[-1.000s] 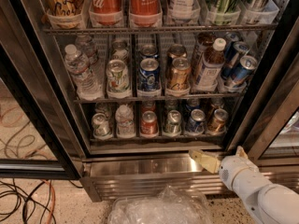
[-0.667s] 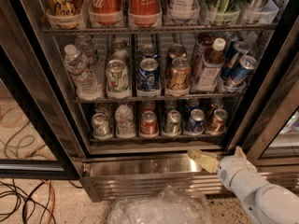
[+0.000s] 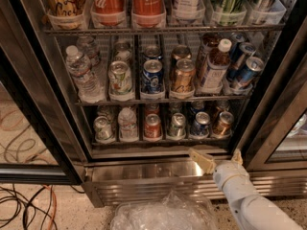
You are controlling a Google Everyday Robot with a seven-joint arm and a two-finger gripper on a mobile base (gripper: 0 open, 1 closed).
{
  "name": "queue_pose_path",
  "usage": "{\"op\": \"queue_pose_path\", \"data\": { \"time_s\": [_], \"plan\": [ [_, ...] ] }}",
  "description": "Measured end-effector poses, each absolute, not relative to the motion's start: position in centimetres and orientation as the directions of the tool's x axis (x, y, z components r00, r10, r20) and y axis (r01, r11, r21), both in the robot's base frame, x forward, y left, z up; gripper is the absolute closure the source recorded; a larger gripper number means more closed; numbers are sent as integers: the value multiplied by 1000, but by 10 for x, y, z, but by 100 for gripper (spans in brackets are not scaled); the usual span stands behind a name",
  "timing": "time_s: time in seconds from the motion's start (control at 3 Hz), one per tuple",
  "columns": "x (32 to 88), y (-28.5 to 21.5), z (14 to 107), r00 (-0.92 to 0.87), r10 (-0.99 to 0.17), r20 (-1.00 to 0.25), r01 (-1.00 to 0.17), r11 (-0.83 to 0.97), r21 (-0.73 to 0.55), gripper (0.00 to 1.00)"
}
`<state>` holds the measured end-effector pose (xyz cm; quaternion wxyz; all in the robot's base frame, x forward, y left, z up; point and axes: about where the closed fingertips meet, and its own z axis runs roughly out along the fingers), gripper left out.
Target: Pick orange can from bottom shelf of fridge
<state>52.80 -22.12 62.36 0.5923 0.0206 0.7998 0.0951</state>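
**A:** Where is the gripper (image 3: 214, 154)?

**B:** Low on the right, in front of the ribbed steel base of the fridge (image 3: 144, 189). It sits just below the level of the bottom shelf (image 3: 163, 141). The white arm (image 3: 249, 202) reaches up to it from the lower right corner.

**A:** And the jaws?

**B:** Released. The two pale fingers (image 3: 202, 160) stand spread apart with nothing between them.

**A:** Where is the orange can (image 3: 223, 123)?

**B:** It stands upright at the right end of the row on the bottom shelf, close to the black door frame. A blue can (image 3: 200, 124) is just beside it on its left. The gripper is below the can and apart from it, touching nothing on the shelf.

**A:** What else is in that row?

**B:** A red can (image 3: 153, 126) stands near the middle, with a silver can (image 3: 176, 125) between it and the blue one. A small water bottle and a pale can stand further left.

**A:** And on the rack above?

**B:** A water bottle (image 3: 81, 74) is at the left, and a taller gold can (image 3: 183, 75) stands right of centre.

**A:** Anything on the floor?

**B:** A crumpled clear plastic bag (image 3: 163, 214) lies in front of the base, left of the arm. Cables (image 3: 24, 209) trail across the floor at the far left.
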Motion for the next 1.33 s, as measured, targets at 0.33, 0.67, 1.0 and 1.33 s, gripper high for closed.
{"op": "queue_pose_path", "data": {
  "time_s": [0.33, 0.67, 1.0, 1.33],
  "plan": [
    [540, -234, 586, -246, 219, -944, 14, 975, 222, 0],
    [540, -234, 586, -246, 219, -944, 14, 975, 222, 0],
    [554, -237, 583, -208, 264, -942, 52, 965, 259, 3],
    [565, -249, 587, -143, 271, -952, 97, 961, 259, 19]
  ]
}}
